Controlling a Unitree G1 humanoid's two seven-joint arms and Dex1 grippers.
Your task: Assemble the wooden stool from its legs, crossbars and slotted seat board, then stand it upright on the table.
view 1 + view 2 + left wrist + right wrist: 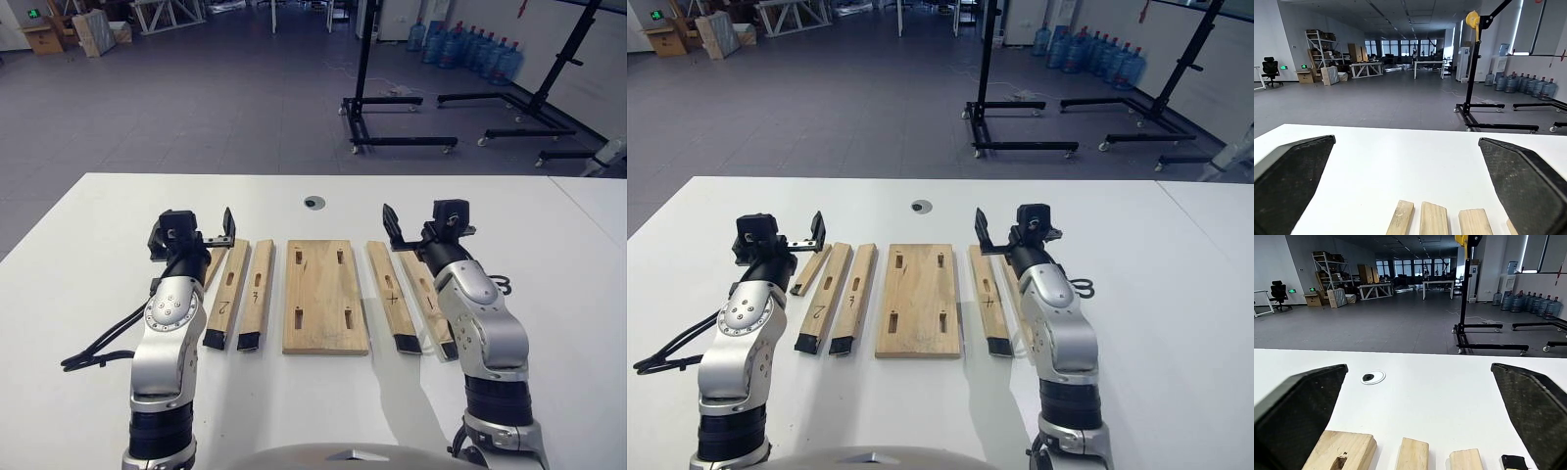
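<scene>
A: Hands, quick?

B: Left gripper is spread wide and empty, above the far ends of the left legs. Right gripper is the same, wide open with nothing in it, above the far ends of the right legs.

A: Parts?

B: All flat on the table, nothing joined yet. The seat board is in the middle, slots up. The two left legs lie just beside each other, left of the board. A thin crossbar lies left of them, partly under the left arm. The two right legs are right of the board, the outer one partly under the right arm.

A: What could go wrong?

B: The main risk is a crowded grasp. The legs lie so close together that a finger coming down between them would likely shove the neighbour or pinch both.

A: Others?

B: The pieces lie flat, so the pads may scrape the table and slide off an edge, and the leg would skid instead of lifting. The crossbar is thin and half hidden, so it's easy to miss or knock away. Later, a leg entering a slot at a tilt would probably jam or push the loose board along. The board may need holding down.

A: Anything else?

B: The cable near the left arm could snag on a wide swing.
</scene>
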